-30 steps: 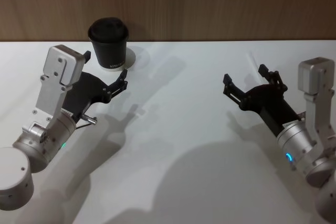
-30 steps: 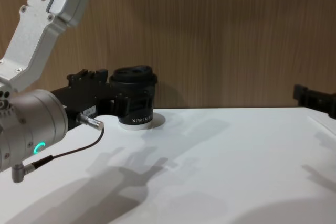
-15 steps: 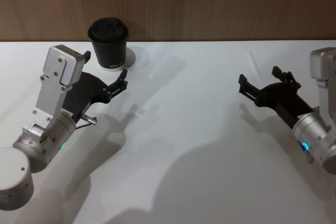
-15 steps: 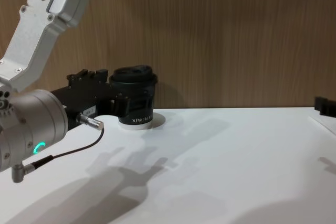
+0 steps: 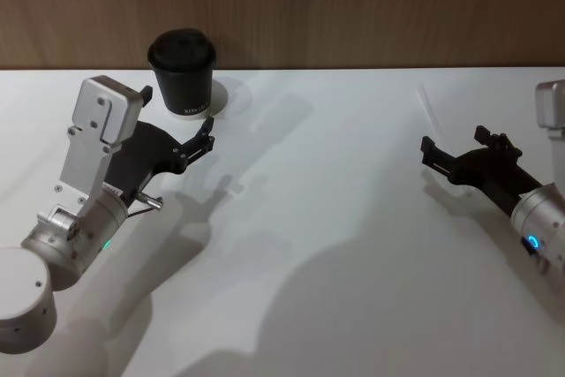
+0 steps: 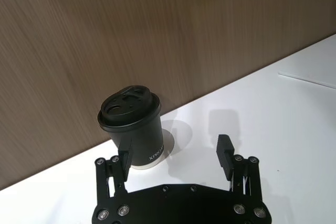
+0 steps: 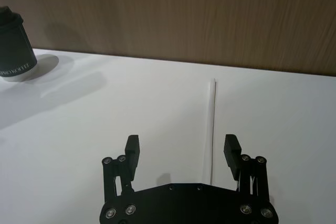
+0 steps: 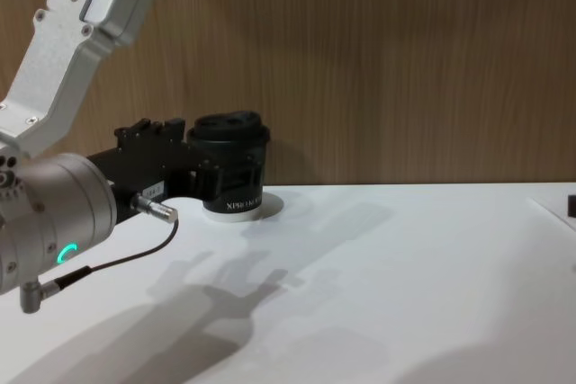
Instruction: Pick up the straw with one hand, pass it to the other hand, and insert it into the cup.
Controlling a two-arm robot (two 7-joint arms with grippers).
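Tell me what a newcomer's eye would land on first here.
The black lidded cup stands back left by the wooden wall, with the open left gripper just in front of it. On the right, the open right gripper faces a thin white straw lying flat on the white table.

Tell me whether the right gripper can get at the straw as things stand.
Probably yes. The right gripper is open, and the straw lies flat on the table just ahead, lined up between its jaws with nothing in the way. The left gripper sits over by the cup.
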